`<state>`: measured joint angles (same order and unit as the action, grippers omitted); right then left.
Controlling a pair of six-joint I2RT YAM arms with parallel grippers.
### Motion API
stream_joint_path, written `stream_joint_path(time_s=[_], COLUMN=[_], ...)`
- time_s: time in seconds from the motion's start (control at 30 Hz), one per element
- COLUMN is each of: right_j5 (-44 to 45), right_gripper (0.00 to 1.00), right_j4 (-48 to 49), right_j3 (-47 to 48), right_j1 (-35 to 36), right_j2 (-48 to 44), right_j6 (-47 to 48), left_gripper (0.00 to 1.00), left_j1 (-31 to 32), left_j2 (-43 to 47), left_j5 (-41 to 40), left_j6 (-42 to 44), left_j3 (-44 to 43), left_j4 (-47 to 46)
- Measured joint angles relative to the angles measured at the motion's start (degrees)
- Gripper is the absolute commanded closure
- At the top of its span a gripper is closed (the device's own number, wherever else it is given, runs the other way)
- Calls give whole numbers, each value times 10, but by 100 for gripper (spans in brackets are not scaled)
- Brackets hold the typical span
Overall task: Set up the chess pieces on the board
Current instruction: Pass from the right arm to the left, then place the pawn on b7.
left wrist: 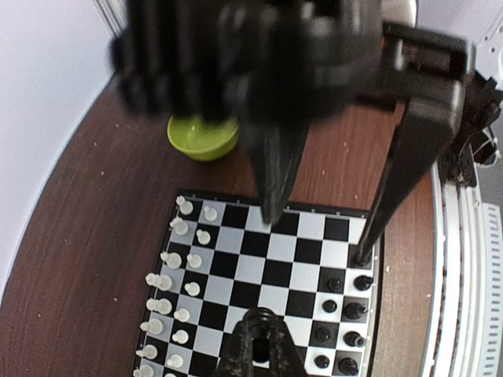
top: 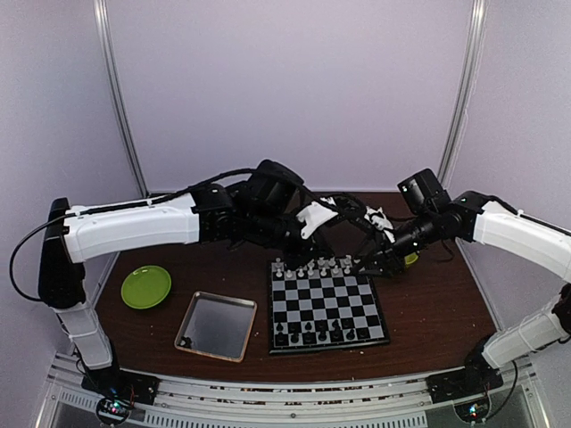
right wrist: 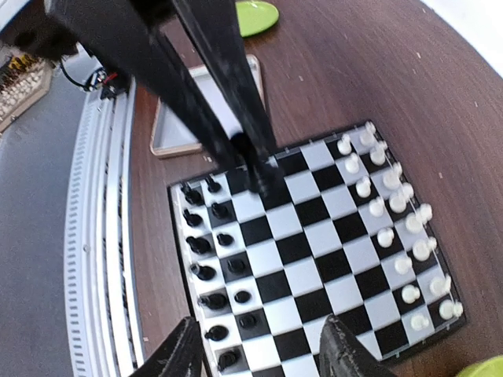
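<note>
the chess pieces (top: pixel 310 332) stand in rows at both ends of the board (top: pixel 326 299). they look tiny, light and glossy, so i would pinch one gently at its waist. the left end effector (right wrist: pixel 253 169) is closed at the tips, with a black chess piece held in it; the right end effector (right wrist: pixel 261 322) is wide apart and empty.

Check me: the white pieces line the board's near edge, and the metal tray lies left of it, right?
No: the top external view shows the white pieces lining the board's far edge; the metal tray does lie left of it.

Glossy board (right wrist: pixel 314 243); shiny metal tray (top: pixel 216 325); wood-grain table (top: pixel 428 303).
</note>
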<state>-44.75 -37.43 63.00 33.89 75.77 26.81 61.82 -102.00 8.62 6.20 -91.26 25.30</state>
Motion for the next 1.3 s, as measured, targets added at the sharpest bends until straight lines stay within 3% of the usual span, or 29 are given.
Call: stream_joint_path(time_s=[0.33,0.73,1.3], right_j5=[7,41,106], right_gripper=[48,48,49], right_j4=[-33,-13,-2], right_j3=[-47,-48,-48], right_j1=[-171,-176,-180], right_j2=[-52,-66,-66], right_j6=[15,-2,-11], left_gripper=[100,100,99], left_j1=[-10,20,58], left_j2=[-158,-287,-386], left_j5=[9,43,83], left_j6=[32,58,60], left_j3=[-156,-282,-400], left_j4=[162,264,271])
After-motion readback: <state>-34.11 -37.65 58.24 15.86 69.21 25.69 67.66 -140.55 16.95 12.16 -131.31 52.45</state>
